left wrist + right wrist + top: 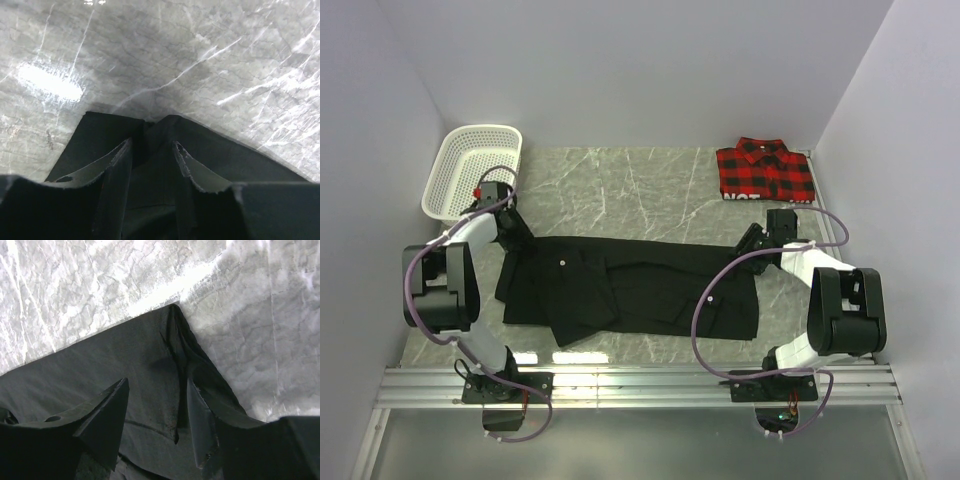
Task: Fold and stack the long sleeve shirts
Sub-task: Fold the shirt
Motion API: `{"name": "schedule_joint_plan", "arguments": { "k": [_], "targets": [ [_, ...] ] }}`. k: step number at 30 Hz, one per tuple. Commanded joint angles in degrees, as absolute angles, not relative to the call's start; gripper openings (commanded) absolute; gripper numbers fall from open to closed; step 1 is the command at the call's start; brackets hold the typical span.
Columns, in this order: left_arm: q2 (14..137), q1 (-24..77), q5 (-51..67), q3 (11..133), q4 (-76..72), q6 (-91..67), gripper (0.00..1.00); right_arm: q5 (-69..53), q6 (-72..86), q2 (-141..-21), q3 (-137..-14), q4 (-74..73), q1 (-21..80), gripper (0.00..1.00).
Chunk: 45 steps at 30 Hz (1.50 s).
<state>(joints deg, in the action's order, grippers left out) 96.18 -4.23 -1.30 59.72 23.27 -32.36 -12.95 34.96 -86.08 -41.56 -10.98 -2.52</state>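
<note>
I record a white plastic mesh basket point(450, 170) at the far left corner of the grey marble-patterned desk point(650, 190), close against the left wall. Plain pale walls point(640, 70) enclose three sides. A ribbed aluminium rail point(640, 385) runs along the near edge.

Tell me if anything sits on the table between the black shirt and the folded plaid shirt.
Nothing visible does. Only bare marble table lies between the black shirt and the plaid shirt. The right gripper hangs over the black shirt's far right corner, beside that gap.
</note>
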Motion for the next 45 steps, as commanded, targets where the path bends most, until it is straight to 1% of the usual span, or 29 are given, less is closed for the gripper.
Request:
{"name": "schedule_joint_plan", "arguments": {
  "k": [1, 3, 6, 7, 8, 9, 10, 12, 13, 15, 16, 19, 20, 21, 22, 23, 24, 26, 27, 30, 32, 38, 41, 43, 45],
  "targets": [
    [94.2, -4.9, 0.4, 58.6, 22.1, -32.3, 0.42, -13.4, 35.3, -87.2, -42.9, -8.9, -3.0, 0.54],
    [94.3, -5.0, 1.1, 58.4, 22.1, -32.5, 0.4, -13.4, 35.6, -87.4, -42.9, -8.7, -3.0, 0.51],
    [93.7, -5.0, 2.4, 57.2, 21.9, -32.9, 0.41, -13.4, 35.6, -87.5, -42.9, -8.7, -3.0, 0.49],
    [93.1, -5.0, 2.5, 57.0, 21.8, -33.0, 0.4, -13.3, 35.5, -87.5, -43.0, -8.7, -3.0, 0.45],
    [92.8, -5.0, 2.8, 56.3, 21.6, -33.0, 0.4, -13.1, 35.3, -87.5, -43.0, -8.8, -3.0, 0.45],
    [92.6, -4.9, 2.8, 56.0, 21.7, -33.0, 0.4, -13.0, 35.2, -87.5, -43.0, -8.9, -3.1, 0.42],
    [92.4, -5.0, 2.6, 55.8, 21.9, -32.9, 0.39, -12.9, 35.3, -87.6, -43.0, -8.8, -3.1, 0.42],
    [92.1, -5.1, 2.3, 55.2, 21.8, -32.6, 0.36, -12.7, 35.2, -87.7, -43.0, -8.8, -3.0, 0.37],
    [92.0, -5.1, 2.0, 55.0, 21.8, -32.4, 0.34, -12.6, 35.2, -87.8, -43.0, -8.9, -3.0, 0.36],
    [92.0, -5.4, 1.8, 54.7, 21.6, -32.2, 0.29, -12.2, 35.1, -88.3, -43.2, -9.0, -3.0, 0.31],
    [92.0, -5.4, 1.9, 54.7, 21.5, -32.1, 0.28, -12.1, 35.0, -88.5, -43.3, -9.0, -3.1, 0.31],
    [92.3, -5.6, 1.9, 54.4, 20.9, -31.8, 0.22, -11.7, 34.8, -88.9, -43.2, -9.1, -3.0, 0.25],
    [92.5, -5.7, 1.9, 54.5, 20.8, -31.7, 0.18, -11.5, 34.8, -89.1, -43.3, -9.2, -3.1, 0.23],
    [93.0, -5.8, 2.0, 54.7, 20.7, -31.7, 0.15, -11.3, 34.7, -89.3, -43.2, -9.3, -3.1, 0.2],
    [93.2, -5.8, 2.1, 54.8, 20.8, -31.7, 0.13, -11.2, 34.6, -89.3, -43.4, -9.3, -3.1, 0.18],
    [93.6, -5.8, 2.3, 55.4, 20.8, -31.6, 0.09, -11.0, 34.4, -89.1, -43.3, -9.3, -3.2, 0.17],
    [94.0, -5.8, 2.4, 55.7, 20.9, -31.6, 0.05, -10.3, 34.2, -89.0, -43.5, -9.8, -3.2, 0.13],
    [94.5, -6.0, 2.3, 56.8, 21.3, -31.6, 0.0, -9.6, 33.7, -88.8, -43.8, -10.3, -3.1, 0.09],
    [94.7, -6.2, 2.4, 57.2, 21.4, -31.6, 0.01, -8.9, 33.4, -88.6, -43.9, -10.8, -3.2, 0.06],
    [94.9, -6.2, 1.2, 59.2, 21.9, -31.6, 0.01, -7.5, 33.0, -87.8, -44.4, -11.5, -3.4, 0.01],
    [95.3, -6.3, 0.2, 61.2, 22.2, -31.5, 0.01, -6.9, 32.7, -87.6, -44.7, -11.9, -3.6, 0.0],
    [98.7, -6.3, -2.5, 64.6, 23.7, -31.5, 0.01, -5.2, 32.3, -88.0, -45.0, -12.5, -3.8, 0.0],
    [99.7, -6.3, -3.0, 63.5, 24.9, -32.3, 0.0, -4.8, 32.1, -88.0, -44.6, -12.7, -3.9, 0.0],
    [99.8, -6.2, -3.6, 62.7, 25.2, -32.8, 0.02, -4.8, 32.3, -88.2, -44.6, -12.6, -3.8, 0.02],
    [99.9, -6.3, -4.0, 62.6, 25.6, -32.9, 0.09, -4.9, 32.4, -88.3, -44.9, -12.8, -3.9, 0.04]
  ]
}}
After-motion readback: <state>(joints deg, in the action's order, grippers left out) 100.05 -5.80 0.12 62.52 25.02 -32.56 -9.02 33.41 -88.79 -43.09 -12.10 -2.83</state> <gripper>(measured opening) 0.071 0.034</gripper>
